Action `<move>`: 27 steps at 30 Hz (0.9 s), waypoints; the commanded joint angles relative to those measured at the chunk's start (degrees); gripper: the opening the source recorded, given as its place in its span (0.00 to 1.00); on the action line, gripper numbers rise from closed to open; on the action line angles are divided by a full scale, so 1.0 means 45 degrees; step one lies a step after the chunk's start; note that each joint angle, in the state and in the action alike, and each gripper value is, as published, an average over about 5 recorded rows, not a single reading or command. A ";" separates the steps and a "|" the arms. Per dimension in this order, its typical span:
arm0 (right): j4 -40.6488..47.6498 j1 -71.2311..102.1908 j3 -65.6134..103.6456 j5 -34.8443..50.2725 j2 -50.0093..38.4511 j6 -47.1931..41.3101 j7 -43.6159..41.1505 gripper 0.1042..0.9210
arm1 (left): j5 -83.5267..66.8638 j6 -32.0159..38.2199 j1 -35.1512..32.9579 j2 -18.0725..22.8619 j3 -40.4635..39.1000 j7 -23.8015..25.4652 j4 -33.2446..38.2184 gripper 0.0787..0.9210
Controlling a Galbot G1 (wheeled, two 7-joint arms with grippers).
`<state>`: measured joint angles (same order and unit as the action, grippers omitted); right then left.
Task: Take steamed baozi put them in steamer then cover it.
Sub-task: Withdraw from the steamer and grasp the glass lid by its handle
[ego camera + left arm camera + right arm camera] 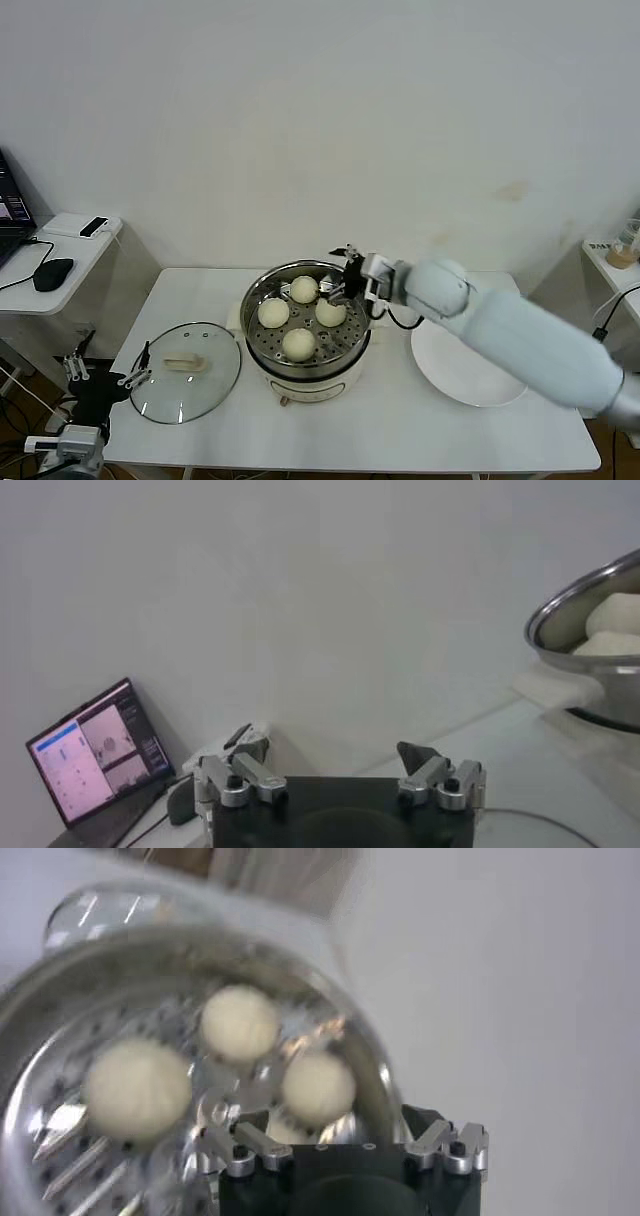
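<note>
1. Stainless steel, the steamer (305, 352) stands in the middle of the white table (400, 420), its perforated tray holding all four steamed baozi (299, 343).
2. The right gripper (343, 284) hangs over the pot's far right rim, just beside the nearest bun; its fingers (240, 1145) stand apart, holding nothing.
3. The cover (187, 371) lies flat on the table to the left of the steamer, handle up, apart from the pot.
4. A white plate (455, 372) sits to the right of the steamer, partly under the right arm.
5. The left gripper (103, 379) waits off the table's left edge near the cover, fingers (245, 775) spread wide.
</note>
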<state>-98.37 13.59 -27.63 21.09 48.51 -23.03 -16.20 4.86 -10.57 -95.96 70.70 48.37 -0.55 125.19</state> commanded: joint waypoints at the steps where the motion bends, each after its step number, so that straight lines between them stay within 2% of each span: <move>1: -0.1581 1.0552 1.1165 -0.3661 0.2063 0.5720 0.2094 0.88 | 0.0008 0.0517 0.0178 0.0031 -0.0288 -0.0220 -0.0719 0.88; 6: -0.2120 1.3268 1.4629 -0.3477 0.4382 0.7109 0.1230 0.88 | 0.0954 0.1089 0.0161 -0.0083 -0.0548 -0.0379 -0.1230 0.88; 11: -0.2679 1.5074 1.6873 -0.3764 0.5979 0.7102 0.1090 0.88 | 0.5318 0.2699 -0.0084 -0.0377 -0.0343 -0.0532 -0.1951 0.88; 14: -0.2977 1.5829 1.7286 -0.3653 0.6325 0.7025 0.1162 0.88 | 0.8341 0.3541 -0.0327 -0.0602 -0.0171 -0.0664 -0.2439 0.88; 20: -0.3202 1.6593 1.7913 -0.3483 0.6491 0.6988 0.1315 0.88 | 1.2434 0.4133 -0.1093 -0.1051 -0.0526 -0.1228 -0.3033 0.88; 27: -0.3393 1.7010 1.8367 -0.3654 0.6813 0.7086 0.1357 0.88 | 1.5155 0.4143 -0.0906 -0.1290 -0.1068 -0.1704 -0.3897 0.88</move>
<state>-111.40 79.78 44.63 6.23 74.15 5.82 -10.45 44.50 3.92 -99.39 66.55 45.52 -5.60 113.55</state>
